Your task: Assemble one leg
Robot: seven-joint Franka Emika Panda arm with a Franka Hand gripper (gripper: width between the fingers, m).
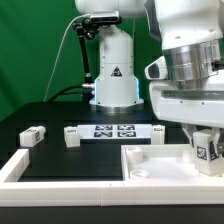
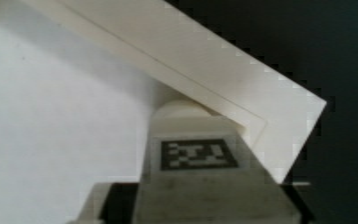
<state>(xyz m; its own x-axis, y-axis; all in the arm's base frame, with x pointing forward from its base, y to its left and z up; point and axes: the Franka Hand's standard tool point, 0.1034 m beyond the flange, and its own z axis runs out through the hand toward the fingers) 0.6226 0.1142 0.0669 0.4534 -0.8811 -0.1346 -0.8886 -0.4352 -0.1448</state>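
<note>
Robot's gripper (image 1: 205, 140) clamps small white chunky tagged plastic leg (image 1: 208, 153), prob. touching large flat white rimmed piece (image 1: 150, 166) at its 3 o'clock edge.

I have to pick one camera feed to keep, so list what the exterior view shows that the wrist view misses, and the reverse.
Exterior view only: the arm's base, the marker board and three loose legs. Wrist view only: the tag on the leg seen head-on, and the pointed corner of the rimmed white panel outlined against black. Both: the pincer shut on the leg, close to the rimmed white panel.
</note>
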